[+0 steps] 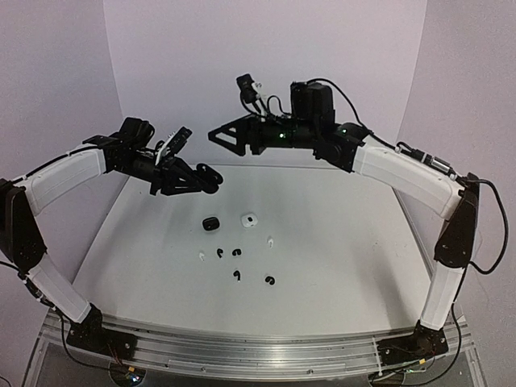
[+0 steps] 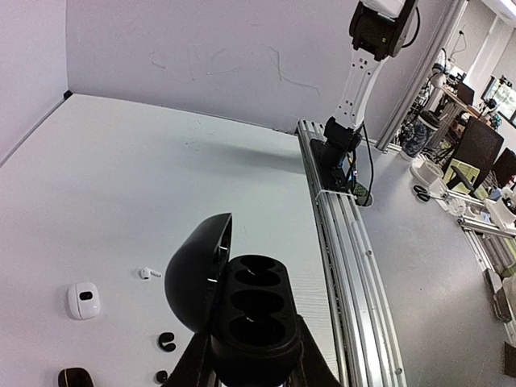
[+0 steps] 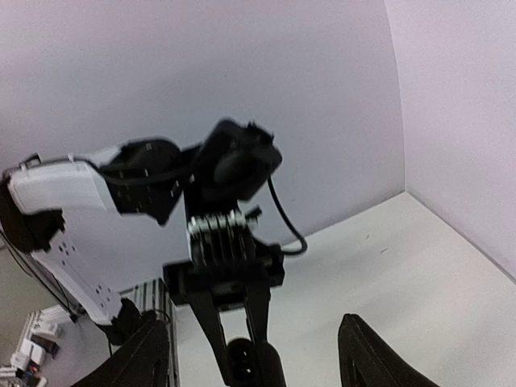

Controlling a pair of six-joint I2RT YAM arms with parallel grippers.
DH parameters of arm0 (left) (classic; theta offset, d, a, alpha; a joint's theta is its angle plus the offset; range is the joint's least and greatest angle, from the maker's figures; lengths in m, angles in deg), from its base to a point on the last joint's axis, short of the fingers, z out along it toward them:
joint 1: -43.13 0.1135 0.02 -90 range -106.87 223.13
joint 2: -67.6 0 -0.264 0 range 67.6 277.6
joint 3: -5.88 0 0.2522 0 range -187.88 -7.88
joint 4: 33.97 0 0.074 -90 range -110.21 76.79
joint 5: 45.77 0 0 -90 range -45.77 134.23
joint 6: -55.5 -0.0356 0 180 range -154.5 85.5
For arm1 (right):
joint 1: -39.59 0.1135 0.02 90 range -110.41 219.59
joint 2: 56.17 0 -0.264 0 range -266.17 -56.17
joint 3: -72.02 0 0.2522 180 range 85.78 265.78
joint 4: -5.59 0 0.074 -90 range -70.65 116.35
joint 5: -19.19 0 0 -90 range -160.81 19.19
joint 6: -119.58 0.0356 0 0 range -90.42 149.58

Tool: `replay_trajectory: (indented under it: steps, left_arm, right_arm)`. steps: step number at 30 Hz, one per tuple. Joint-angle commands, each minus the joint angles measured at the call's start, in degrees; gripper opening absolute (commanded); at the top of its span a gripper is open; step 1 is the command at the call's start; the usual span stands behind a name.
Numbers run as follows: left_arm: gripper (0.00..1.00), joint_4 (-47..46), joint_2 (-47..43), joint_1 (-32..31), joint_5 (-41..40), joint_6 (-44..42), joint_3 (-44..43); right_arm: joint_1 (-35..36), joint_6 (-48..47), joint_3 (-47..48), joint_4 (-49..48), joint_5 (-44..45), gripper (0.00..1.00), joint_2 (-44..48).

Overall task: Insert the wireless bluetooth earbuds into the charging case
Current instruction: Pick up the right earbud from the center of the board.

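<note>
The left pincer point(image 2: 254, 364) clamped the open black charging case point(image 2: 255, 310) aloft, sockets upward, seemingly to receive buds, while the right pincer point(image 1: 226, 139) hung spread and empty, earbuds point(image 1: 235, 276) scattered on the desk point(image 1: 339, 258).

No readable text, label or number anywhere — neither on cases nor arms.

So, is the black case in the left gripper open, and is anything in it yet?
Open and empty: the case has its lid swung back, and its wells are bare.
</note>
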Motion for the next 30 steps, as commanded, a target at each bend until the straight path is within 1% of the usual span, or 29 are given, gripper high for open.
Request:
replay_trajectory:
  steps: [1, 3, 5, 6, 7, 8, 9, 11, 14, 17, 22, 27, 30]
  left_arm:
    - [0.00, -4.6, -2.5, -0.1, -1.3, 2.1, 1.4]
    - [0.00, -6.9, -3.4, 0.0, -2.0, 3.5, 2.7]
    - [0.00, -9.9, -4.8, 0.1, -3.0, 5.4, 4.6]
    - [0.00, -11.2, -5.5, 0.3, -3.4, 6.6, 5.4]
    - [0.00, -13.0, -6.4, 0.4, -3.8, 7.4, 6.6]
    - [0.00, -14.1, -7.0, 0.5, -4.1, 8.6, 7.3]
    - [0.00, -15.2, -7.6, 0.6, -4.5, 9.5, 8.1]
    - [0.00, -17.0, -8.7, 0.7, -5.0, 11.0, 9.3]
    - [0.00, -19.0, -9.7, 0.7, -5.0, 12.7, 10.7]
    - [0.00, -21.2, -10.4, 0.7, -5.0, 14.5, 11.9]
    - [0.00, -23.3, -11.5, 0.7, -5.2, 16.0, 12.8]
    - [0.00, -25.2, -12.4, 0.7, -6.0, 17.7, 13.7]
    - [0.00, -25.7, -12.6, 0.7, -5.7, 17.6, 14.2]
  right_arm:
    - [-2.6, 12.3, 2.1, -3.2, 1.1, 0.72, 2.5]
    - [-4.8, 16.3, -4.4, -3.0, 5.5, 0.72, 5.7]
    - [-7.1, 21.5, -15.1, -1.6, 10.8, 0.70, 9.8]
    - [-8.0, 22.6, -19.3, -0.3, 13.5, 0.69, 12.1]
    - [-8.4, 22.4, -22.6, 2.3, 18.4, 0.69, 13.6]
    - [-8.4, 21.5, -26.2, 5.8, 21.5, 0.69, 14.9]
    - [-8.4, 20.7, -28.3, 8.7, 23.4, 0.69, 15.2]
    - [-8.3, 19.4, -31.0, 14.2, 23.4, 0.69, 14.3]
    - [-6.9, 17.2, -32.1, 20.4, 21.4, 0.71, 10.0]
    - [-2.9, 12.2, -30.9, 24.3, 23.7, 0.69, 5.2]
    - [1.5, 8.7, -30.5, 24.8, 24.2, 0.66, 0.0]
    - [2.0, 8.6, -32.0, 24.6, 23.9, 0.63, -1.6]
    - [2.5, 7.4, -31.9, 24.7, 23.4, 0.57, -3.1]
